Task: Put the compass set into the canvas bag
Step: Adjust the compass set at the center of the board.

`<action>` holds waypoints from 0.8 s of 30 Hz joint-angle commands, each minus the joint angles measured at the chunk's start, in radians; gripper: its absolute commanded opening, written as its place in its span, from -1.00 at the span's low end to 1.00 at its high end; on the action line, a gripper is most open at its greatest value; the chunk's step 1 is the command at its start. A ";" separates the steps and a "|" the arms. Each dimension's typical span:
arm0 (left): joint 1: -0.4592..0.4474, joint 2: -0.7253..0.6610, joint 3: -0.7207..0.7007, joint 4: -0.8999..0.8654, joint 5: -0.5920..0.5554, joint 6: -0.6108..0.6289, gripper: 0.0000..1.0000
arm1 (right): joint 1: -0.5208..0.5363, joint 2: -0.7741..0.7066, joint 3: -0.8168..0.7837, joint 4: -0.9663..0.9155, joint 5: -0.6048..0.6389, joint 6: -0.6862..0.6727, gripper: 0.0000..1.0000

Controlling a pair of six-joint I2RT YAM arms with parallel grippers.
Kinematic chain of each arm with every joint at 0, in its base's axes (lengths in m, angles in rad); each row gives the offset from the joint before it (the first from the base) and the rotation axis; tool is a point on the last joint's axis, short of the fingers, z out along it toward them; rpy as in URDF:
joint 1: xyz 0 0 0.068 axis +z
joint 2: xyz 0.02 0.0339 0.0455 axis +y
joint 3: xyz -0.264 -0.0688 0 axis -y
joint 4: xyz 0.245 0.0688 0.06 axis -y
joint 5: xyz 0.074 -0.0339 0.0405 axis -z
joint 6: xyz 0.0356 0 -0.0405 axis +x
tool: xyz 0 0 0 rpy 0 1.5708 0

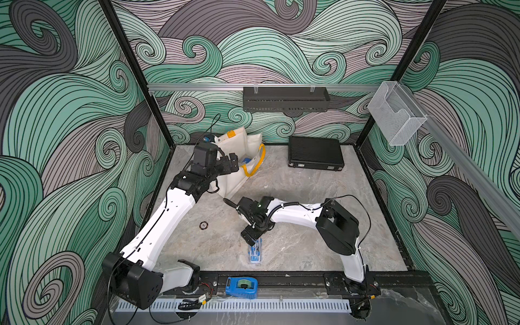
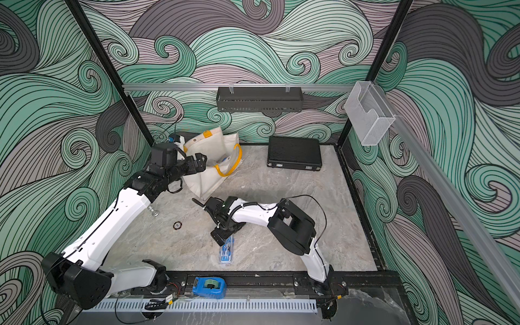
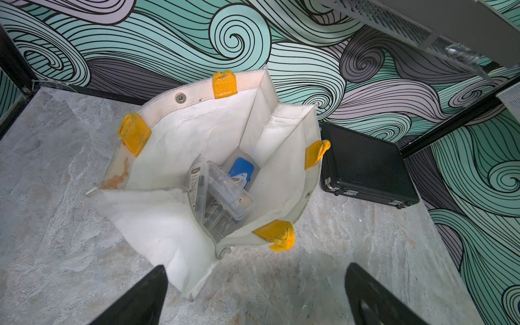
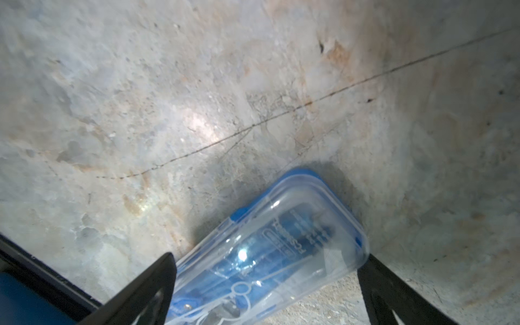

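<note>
The compass set (image 1: 255,252) (image 2: 226,251) is a slim clear case with a blue base, lying flat on the stone table near the front. My right gripper (image 1: 252,239) (image 2: 222,237) (image 4: 264,271) is low over its far end and open. In the right wrist view the case (image 4: 284,244) lies between the two black fingers (image 4: 153,284). The off-white canvas bag (image 1: 242,140) (image 2: 208,146) (image 3: 197,126) stands open at the back left, its yellow handles hanging. My left gripper (image 1: 233,162) (image 2: 201,161) (image 3: 256,270) hovers open beside its mouth, holding nothing.
Clear plastic cases (image 3: 222,197) and a blue item (image 3: 241,171) lie inside the bag. A flat black hard case (image 1: 315,153) (image 2: 294,153) (image 3: 365,168) sits at the back. A blue tape dispenser (image 1: 242,285) is on the front rail, and a small round disc (image 1: 203,225) lies on the table.
</note>
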 commanded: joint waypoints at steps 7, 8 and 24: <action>0.006 -0.009 -0.004 0.024 0.021 -0.022 0.97 | -0.001 -0.031 -0.059 -0.083 0.190 -0.078 1.00; 0.006 -0.009 -0.005 0.027 0.026 -0.022 0.97 | -0.005 -0.037 -0.069 -0.082 0.204 -0.083 1.00; 0.006 0.000 -0.029 0.058 0.089 -0.031 0.97 | -0.075 -0.168 -0.141 -0.049 0.137 -0.012 1.00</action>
